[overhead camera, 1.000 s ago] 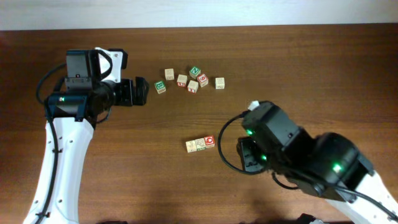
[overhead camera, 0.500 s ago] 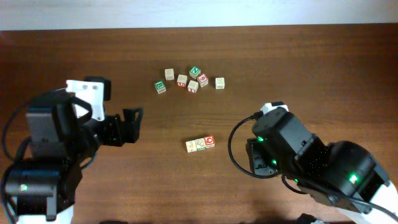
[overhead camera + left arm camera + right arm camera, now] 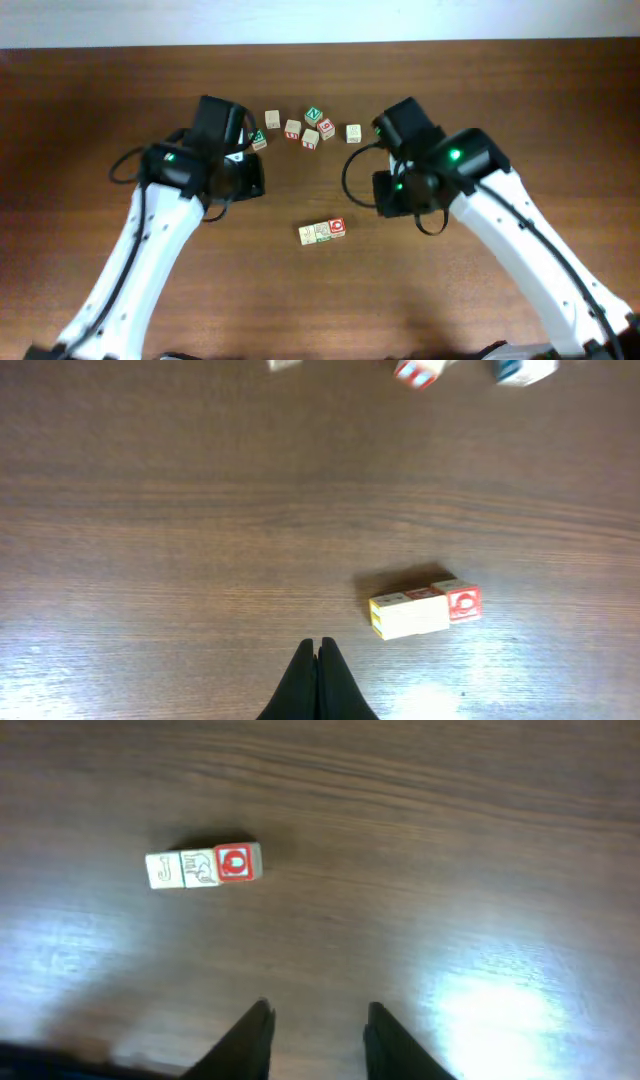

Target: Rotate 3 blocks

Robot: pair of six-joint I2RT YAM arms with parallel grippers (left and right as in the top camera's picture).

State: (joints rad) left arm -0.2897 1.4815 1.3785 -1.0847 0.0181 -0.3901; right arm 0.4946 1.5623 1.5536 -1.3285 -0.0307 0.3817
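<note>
Three pale cubes lie touching in a short row (image 3: 322, 231) at the table's middle. The right end cube shows a red face, the middle one faint green marks, the left one yellowish marks. The left wrist view has the row (image 3: 425, 610) up and to the right of my left gripper (image 3: 317, 646), which is shut on nothing, fingers pressed together. From above, my left gripper (image 3: 256, 182) hangs up and left of the row. My right gripper (image 3: 320, 1008) stands open and empty, with the row (image 3: 203, 866) ahead and to its left. Overhead, the right gripper (image 3: 384, 195) is up and right of the row.
Several more letter cubes (image 3: 310, 127) lie scattered at the back of the table between the two arms, some with green or red faces. Two of them, a red cube (image 3: 415, 370) and a blue one (image 3: 520, 368), show at the top edge of the left wrist view.
Both arms have swung in toward the table's middle, either side of the row. The left gripper has gone from wide open to shut. The right gripper's fingers have narrowed.
</note>
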